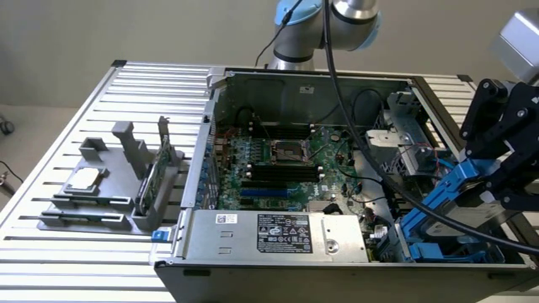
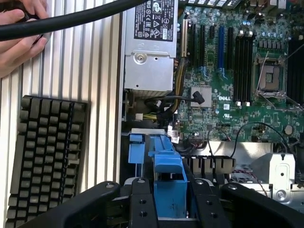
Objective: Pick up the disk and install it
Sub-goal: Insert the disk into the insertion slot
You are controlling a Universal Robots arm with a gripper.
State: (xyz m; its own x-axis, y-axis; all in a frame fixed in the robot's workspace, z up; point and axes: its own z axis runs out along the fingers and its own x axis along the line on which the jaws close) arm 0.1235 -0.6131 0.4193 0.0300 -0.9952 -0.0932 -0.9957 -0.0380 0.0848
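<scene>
Gripper [image 2: 172, 199] is clamped on the disk [image 2: 166, 164] by its blue carrier, holding it tilted just above the drive bay [image 1: 425, 249] in the open case's corner, I'd guess to line up with the slot. To the left in the exterior view are the power supply [image 1: 278, 232] and motherboard [image 1: 278, 158].

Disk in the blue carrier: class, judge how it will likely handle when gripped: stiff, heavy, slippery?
The disk looks like metal, so probably stiff and heavy for its size. Its carrier is smooth plastic, so it might flex or slip slightly in the end effector. Held tilted, it could twist.
</scene>
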